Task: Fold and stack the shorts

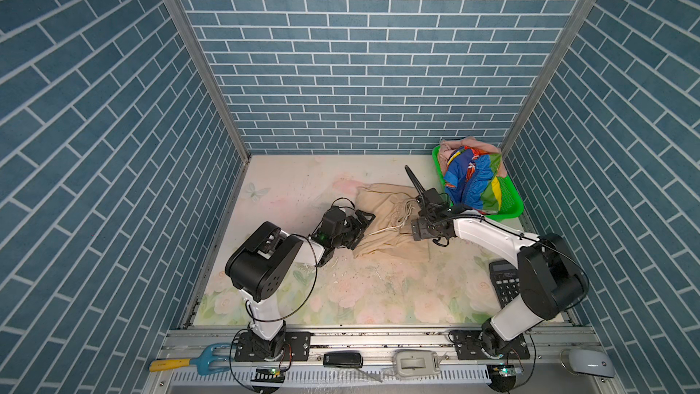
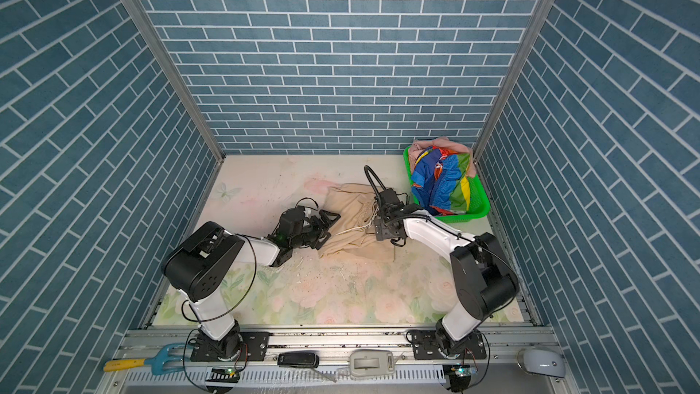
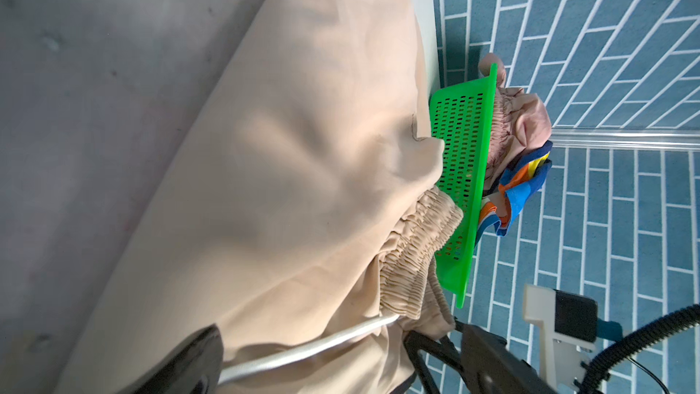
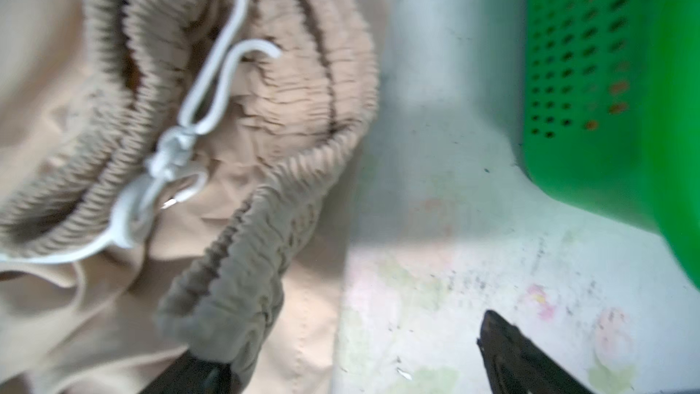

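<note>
We see the beige shorts (image 1: 384, 202) lying rumpled just beside the green basket (image 1: 511, 204), which holds the rainbow-striped shorts (image 1: 473, 180) and the pink shorts (image 1: 456, 147). Our left gripper (image 1: 364, 232), jaws apart, sits at the beige pair's side away from the basket. Our right gripper (image 4: 348, 365), jaws also wide apart, stands over the waistband nearest the basket.

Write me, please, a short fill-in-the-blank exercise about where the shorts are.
The beige shorts lie on the table, outside the green ____.
The rainbow-striped shorts lie on top of the ____ pair.
The left gripper and the right gripper are both ____.
Missing: basket, pink, open.
</note>
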{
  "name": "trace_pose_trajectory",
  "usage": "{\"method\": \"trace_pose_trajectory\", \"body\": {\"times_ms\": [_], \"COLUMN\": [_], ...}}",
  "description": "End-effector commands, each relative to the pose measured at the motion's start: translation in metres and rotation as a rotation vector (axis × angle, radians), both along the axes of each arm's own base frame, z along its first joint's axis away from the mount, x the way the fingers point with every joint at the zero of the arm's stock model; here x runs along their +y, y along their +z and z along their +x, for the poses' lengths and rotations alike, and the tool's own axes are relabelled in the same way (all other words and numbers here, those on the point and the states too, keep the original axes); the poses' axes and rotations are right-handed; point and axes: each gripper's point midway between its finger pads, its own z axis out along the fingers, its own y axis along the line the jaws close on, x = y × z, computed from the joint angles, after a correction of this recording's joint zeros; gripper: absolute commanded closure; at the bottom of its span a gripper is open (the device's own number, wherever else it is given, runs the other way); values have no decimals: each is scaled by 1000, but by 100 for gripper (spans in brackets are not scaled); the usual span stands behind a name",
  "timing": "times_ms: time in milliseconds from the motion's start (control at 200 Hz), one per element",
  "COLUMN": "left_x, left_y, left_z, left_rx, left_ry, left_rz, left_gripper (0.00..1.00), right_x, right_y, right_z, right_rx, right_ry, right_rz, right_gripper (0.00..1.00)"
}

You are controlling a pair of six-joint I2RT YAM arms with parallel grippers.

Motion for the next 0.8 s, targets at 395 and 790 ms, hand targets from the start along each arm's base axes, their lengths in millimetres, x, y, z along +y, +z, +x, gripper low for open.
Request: {"method": "trace_pose_trajectory", "body": {"times_ms": [395, 790], "left_x": [-37, -40], "left_y": [87, 60], "left_z": [21, 72], "left_rx": [-168, -100], "left_ry": [-150, -62], "left_rz": [137, 83], "left_gripper": [0, 0], "right_x": [80, 96], "right_y": [72, 17], "right_z": [54, 84], "right_rx": [-81, -18], "right_ry": [26, 58], "right_rz": [460, 234], "right_gripper": [1, 1]}}
